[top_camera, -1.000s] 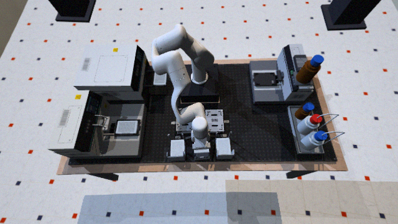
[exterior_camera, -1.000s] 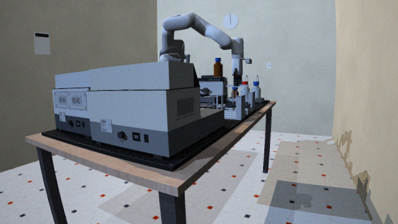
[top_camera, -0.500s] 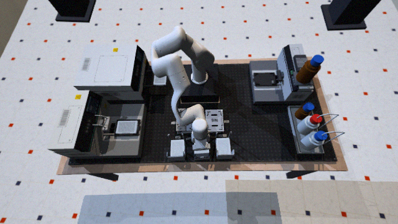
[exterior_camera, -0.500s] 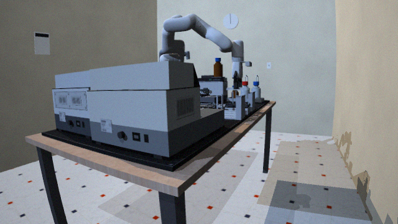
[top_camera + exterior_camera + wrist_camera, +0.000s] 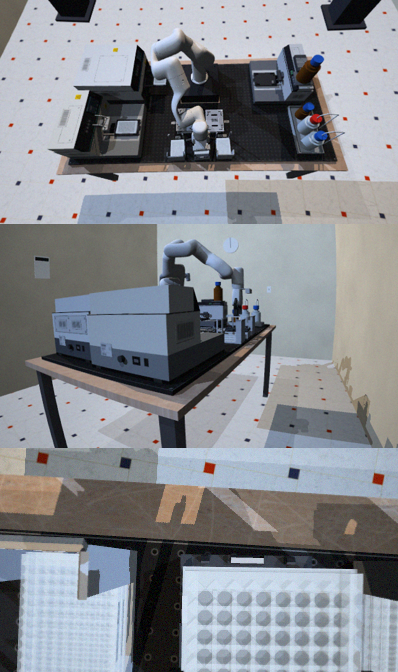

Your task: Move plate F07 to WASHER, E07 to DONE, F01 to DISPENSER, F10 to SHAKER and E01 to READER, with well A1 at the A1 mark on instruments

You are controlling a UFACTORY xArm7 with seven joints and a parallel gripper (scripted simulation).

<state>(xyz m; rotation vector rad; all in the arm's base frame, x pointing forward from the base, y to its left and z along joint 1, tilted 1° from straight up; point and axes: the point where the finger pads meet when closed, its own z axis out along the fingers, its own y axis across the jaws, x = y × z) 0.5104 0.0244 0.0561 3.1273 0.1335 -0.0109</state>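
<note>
My gripper [image 5: 201,153] hangs at the front middle of the deck, between two stack racks, and is shut on a white well plate [image 5: 270,618]. The plate fills the lower middle of the wrist view; a small white label [image 5: 247,560] sits at its short end, too small to read. My fingers are hidden in the wrist view. The left rack [image 5: 177,149] and the right rack [image 5: 224,147] each show a white plate on top. Another plate [image 5: 126,127] lies in the bay of the left front instrument. A further plate [image 5: 159,81] lies behind my arm. The right rear instrument's nest [image 5: 264,79] looks dark and bare.
Nest N6 [image 5: 214,119] stands just behind my wrist. Two tall grey instruments [image 5: 109,66] fill the left side. Bottles [image 5: 309,127] stand in a tray at the right edge. The table's front edge [image 5: 200,508] is close ahead of the plate.
</note>
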